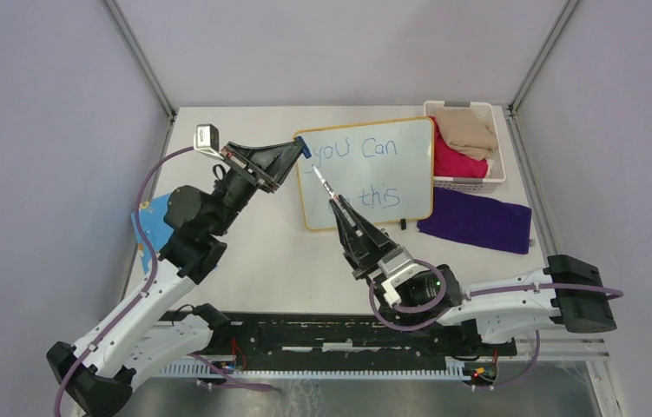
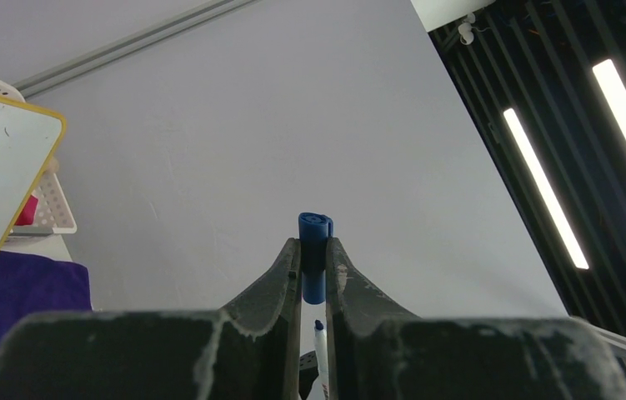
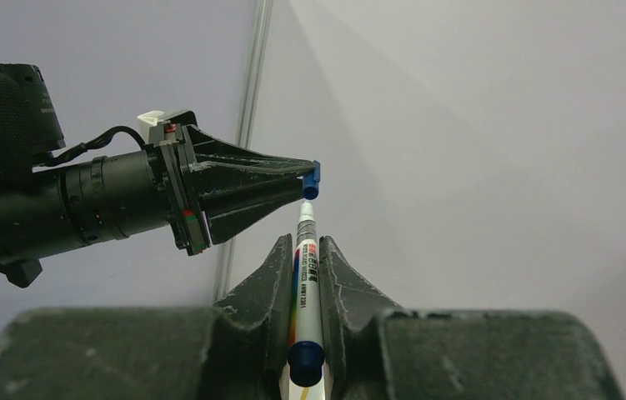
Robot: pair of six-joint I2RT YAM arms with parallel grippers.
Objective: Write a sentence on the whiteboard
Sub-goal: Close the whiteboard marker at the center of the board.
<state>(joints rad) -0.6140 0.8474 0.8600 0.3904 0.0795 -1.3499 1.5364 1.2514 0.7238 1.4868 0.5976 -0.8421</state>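
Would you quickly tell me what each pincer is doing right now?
The left pincer is closed on the cap.
The right pincer is closed on the marker.

Bright, even light; two ceiling strip lights burn white in the left wrist view. Shadows on the table fall soft and faint. Focus looks crisp throughout

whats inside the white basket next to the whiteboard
The white basket holds a beige cloth at its far end and a pink-red cloth nearer the arms. Together they cover the basket's floor, so anything under them cannot be seen.
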